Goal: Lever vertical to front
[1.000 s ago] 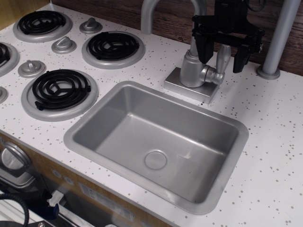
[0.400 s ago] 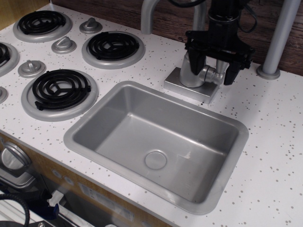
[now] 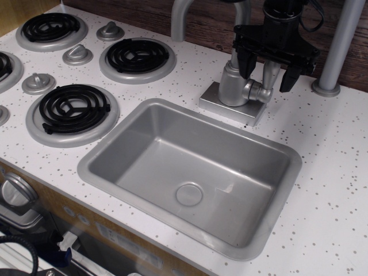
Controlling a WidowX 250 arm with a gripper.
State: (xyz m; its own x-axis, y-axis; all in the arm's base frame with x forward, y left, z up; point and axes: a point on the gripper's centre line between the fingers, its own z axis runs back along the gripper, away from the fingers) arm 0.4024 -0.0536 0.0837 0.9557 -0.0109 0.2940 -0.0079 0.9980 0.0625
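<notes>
White speckled desk ran under a dark wood-plank wall. Black fingers (image 3: 268, 64) stood spread wide, one on each side of the lever (image 3: 269, 73), gripping nothing. Since 0.4 s earlier the fingers had risen from low around the pivot, and the lever stood upright as before, beside the faucet body (image 3: 232, 84), above the sink (image 3: 190, 172). Judged from that, the push to the front had not taken and another try seemed needed. Outward lay the spout (image 3: 183, 17), a grey post (image 3: 339, 46), and burners (image 3: 137, 56) with knobs (image 3: 77, 54) at the left
</notes>
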